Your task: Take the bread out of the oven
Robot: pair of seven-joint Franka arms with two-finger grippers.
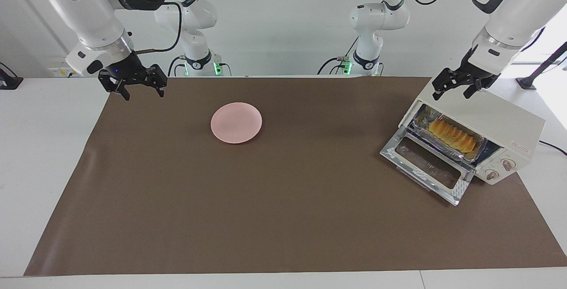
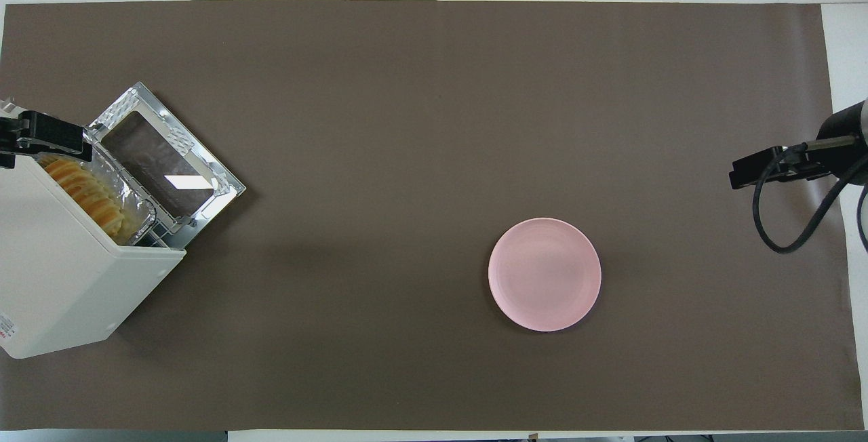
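Observation:
The cream-white oven (image 1: 500, 120) stands at the left arm's end of the table with its glass door (image 1: 427, 162) dropped open. The golden ridged bread (image 1: 452, 134) lies inside in a silver foil tray (image 1: 425, 120). In the overhead view the oven (image 2: 61, 272) and the bread (image 2: 85, 194) also show. My left gripper (image 1: 452, 95) hangs open and empty over the oven's top edge, above the bread; it also shows in the overhead view (image 2: 47, 137). My right gripper (image 1: 145, 95) waits open and empty over the mat's edge at the right arm's end, and shows in the overhead view (image 2: 739, 176).
A pink plate (image 1: 236, 122) lies empty on the brown mat (image 1: 283, 218) between the two arms; it also shows in the overhead view (image 2: 544, 274). The open oven door (image 2: 169, 157) juts out over the mat. A black cable loops under the right wrist (image 2: 786, 225).

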